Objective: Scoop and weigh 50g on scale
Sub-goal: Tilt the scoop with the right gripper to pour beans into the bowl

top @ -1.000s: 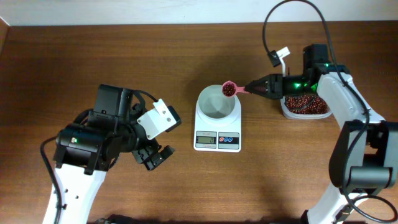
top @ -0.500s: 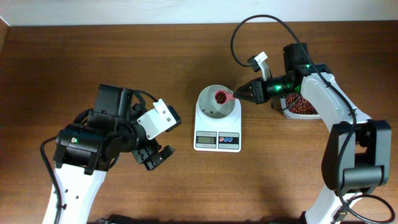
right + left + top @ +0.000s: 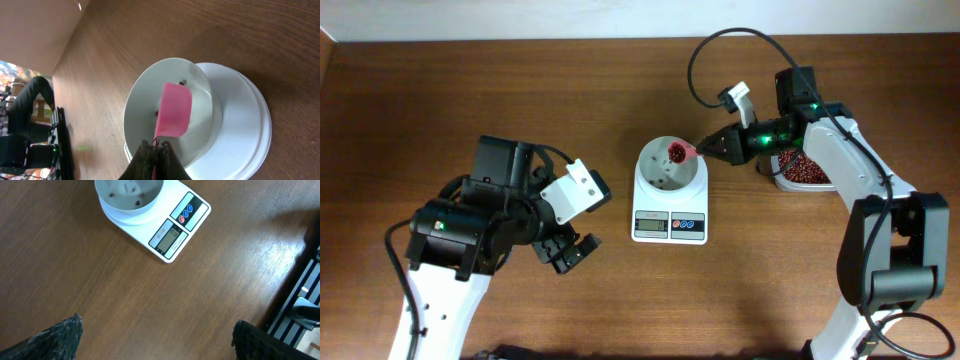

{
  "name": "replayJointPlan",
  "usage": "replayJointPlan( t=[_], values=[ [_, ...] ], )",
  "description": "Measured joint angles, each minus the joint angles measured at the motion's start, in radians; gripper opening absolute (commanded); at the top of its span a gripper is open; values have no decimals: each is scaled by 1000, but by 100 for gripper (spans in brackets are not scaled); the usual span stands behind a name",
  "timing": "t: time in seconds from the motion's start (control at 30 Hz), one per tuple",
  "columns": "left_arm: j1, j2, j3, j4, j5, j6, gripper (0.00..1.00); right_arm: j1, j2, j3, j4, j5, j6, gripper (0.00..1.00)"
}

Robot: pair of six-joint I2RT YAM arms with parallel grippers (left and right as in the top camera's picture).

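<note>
The left gripper [image 3: 568,252] hangs released over the table's [image 3: 520,90] front left, well apart from the work. At the table's middle stands the scale [image 3: 670,222] with its bowl [image 3: 660,178]. The right gripper [image 3: 713,148], clenched on a pink spoon [image 3: 687,150], tips beans [image 3: 676,153] into the bowl. Next probably comes another scoop from the tub [image 3: 810,172] toward the right edge, though the display is too small to read. Nothing blocks the way.
</note>
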Motion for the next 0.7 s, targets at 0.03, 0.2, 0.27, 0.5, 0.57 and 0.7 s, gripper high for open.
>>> replayJointPlan(
  t=[0.03, 0.2, 0.27, 0.5, 0.57, 0.7],
  values=[
    [0, 0, 0, 0, 0, 0, 99, 0, 0, 0, 1, -1, 6, 4],
    [0, 0, 0, 0, 0, 0, 99, 0, 0, 0, 3, -77, -22, 4],
    [0, 0, 0, 0, 0, 0, 99, 3, 2, 0, -8, -11, 6, 4],
    [0, 0, 0, 0, 0, 0, 99, 9, 2, 0, -5, -76, 1, 4],
    [0, 0, 0, 0, 0, 0, 99, 11, 2, 0, -6, -50, -9, 4],
    [0, 0, 0, 0, 0, 0, 99, 16, 2, 0, -8, 12, -3, 4]
  ],
)
